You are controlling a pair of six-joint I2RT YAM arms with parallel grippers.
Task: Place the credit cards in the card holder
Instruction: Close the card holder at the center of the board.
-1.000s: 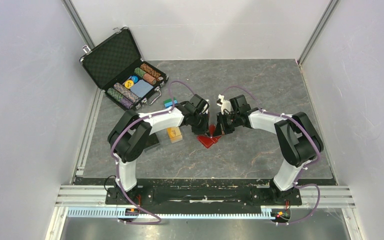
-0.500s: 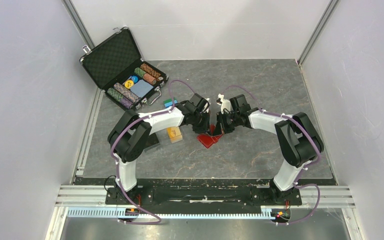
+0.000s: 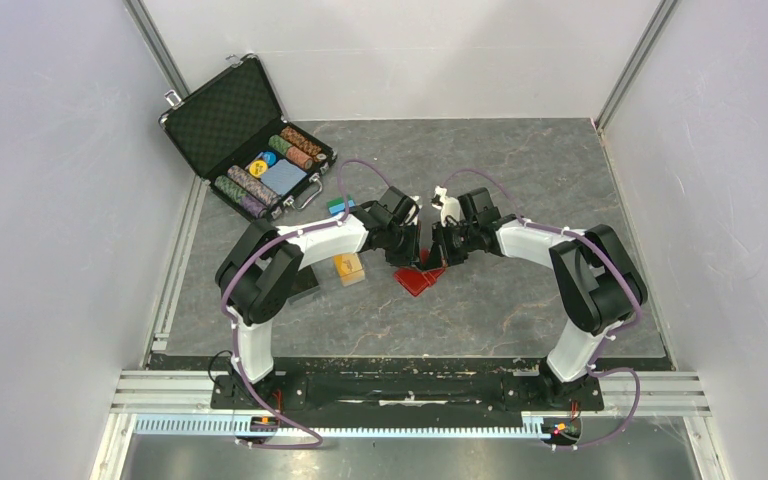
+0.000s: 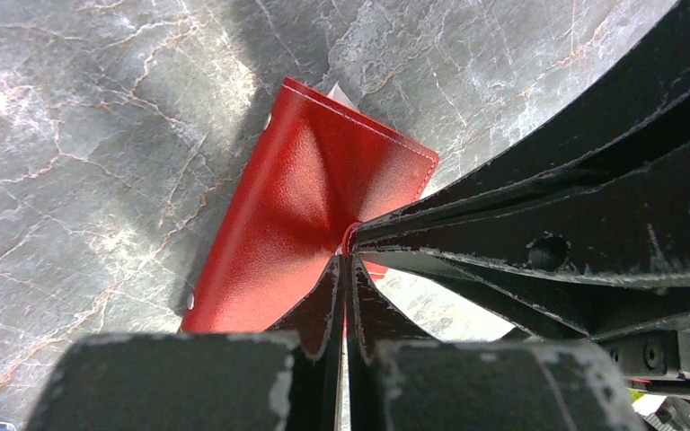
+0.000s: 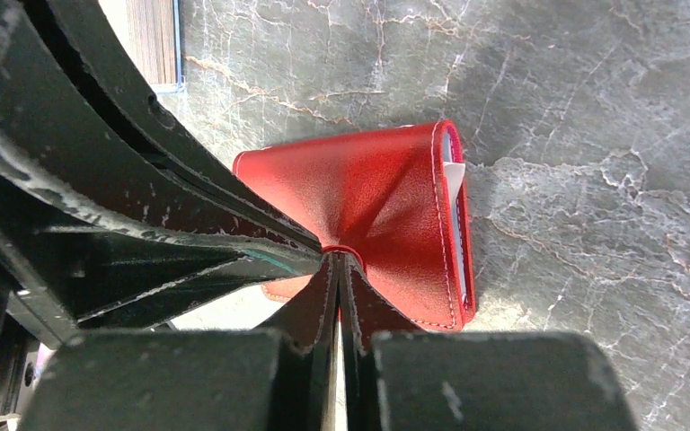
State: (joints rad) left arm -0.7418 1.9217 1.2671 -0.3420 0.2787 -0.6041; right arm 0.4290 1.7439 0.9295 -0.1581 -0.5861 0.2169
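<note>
Little has shifted in a second: right fingers (image 5: 310, 310) have stayed in place. They and my left fingers (image 4: 316, 310) are clamped on the red wallet (image 3: 415, 280) at mid-worktop (image 3: 520, 300). It seems light, soft and buckling, so I'd pinch near the fold. A pale card (image 5: 454, 172) peeks out.
</note>
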